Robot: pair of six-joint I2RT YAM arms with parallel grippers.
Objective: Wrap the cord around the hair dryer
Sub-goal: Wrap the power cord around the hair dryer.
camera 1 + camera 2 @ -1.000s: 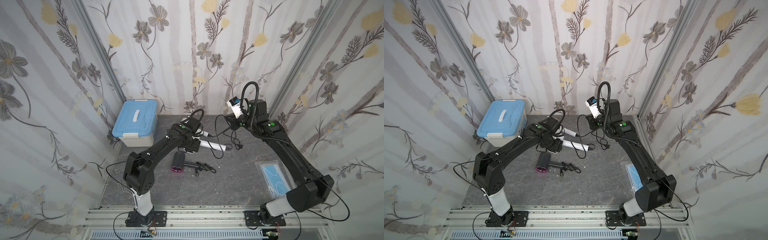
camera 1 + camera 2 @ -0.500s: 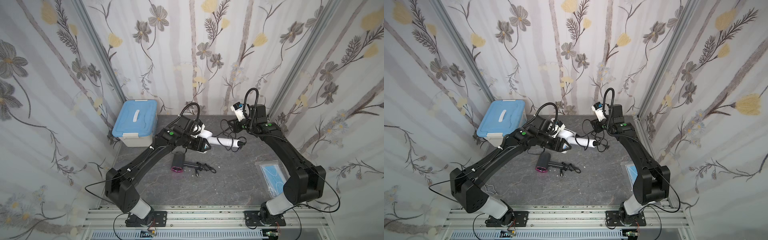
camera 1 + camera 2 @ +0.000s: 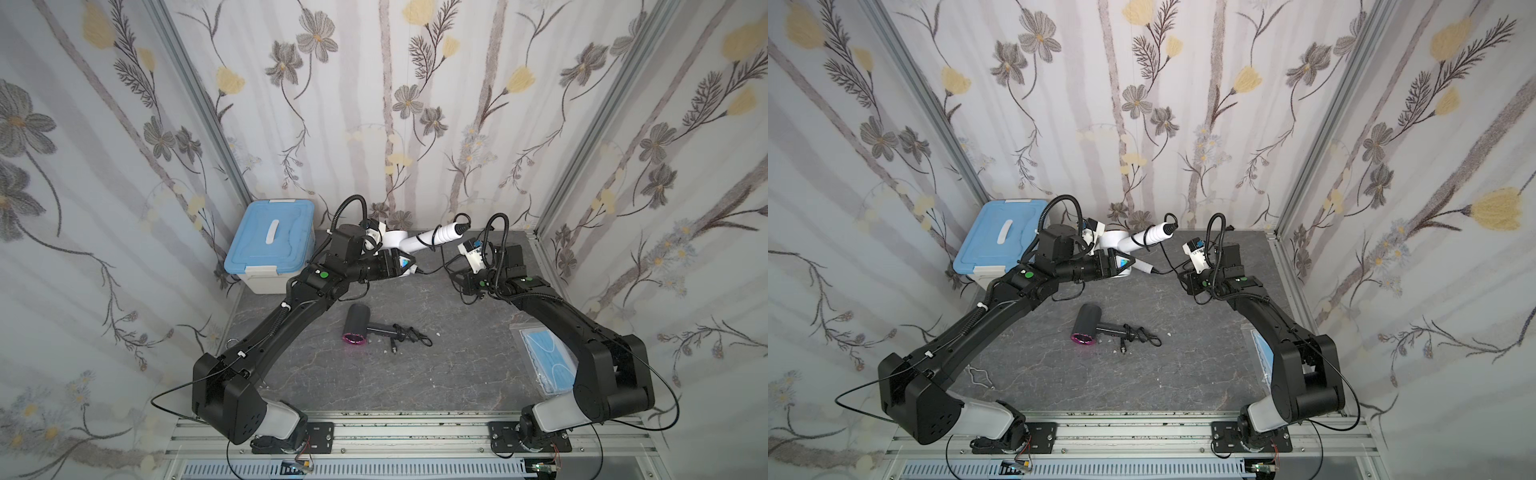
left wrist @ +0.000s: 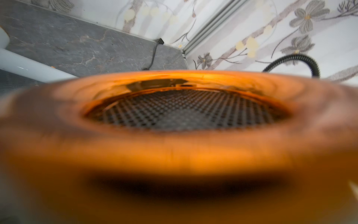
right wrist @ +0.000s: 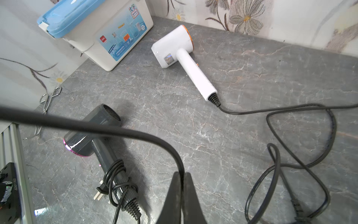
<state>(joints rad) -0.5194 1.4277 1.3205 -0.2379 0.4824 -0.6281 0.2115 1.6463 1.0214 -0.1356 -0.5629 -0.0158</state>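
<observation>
The white hair dryer point(image 3: 392, 240) point(image 3: 1113, 240) is held off the table at the back. My left gripper point(image 3: 404, 264) point(image 3: 1121, 263) is shut on its head, and its handle point(image 3: 438, 236) points up and to the right. The dryer's orange ring and mesh grille point(image 4: 184, 110) fill the left wrist view and hide the jaws. Its black cord point(image 3: 434, 271) point(image 3: 1165, 272) runs from the handle end down to my right gripper point(image 3: 463, 286) point(image 3: 1188, 283). That gripper point(image 5: 182, 174) is shut on the cord point(image 5: 116, 130). More cord lies in loops point(image 5: 302, 161) on the table.
A dark grey hair dryer point(image 3: 357, 325) point(image 5: 91, 133) with a pink ring lies mid-table, its own cord wound on its handle. A blue-lidded box point(image 3: 270, 245) stands at the back left. A pack of blue masks point(image 3: 544, 357) lies at the right. Metal tongs point(image 3: 978, 376) lie near the left arm.
My left arm has lifted the white dryer and swung its handle up toward the back wall. My right gripper has come down and moved right, still pinching the cord.
</observation>
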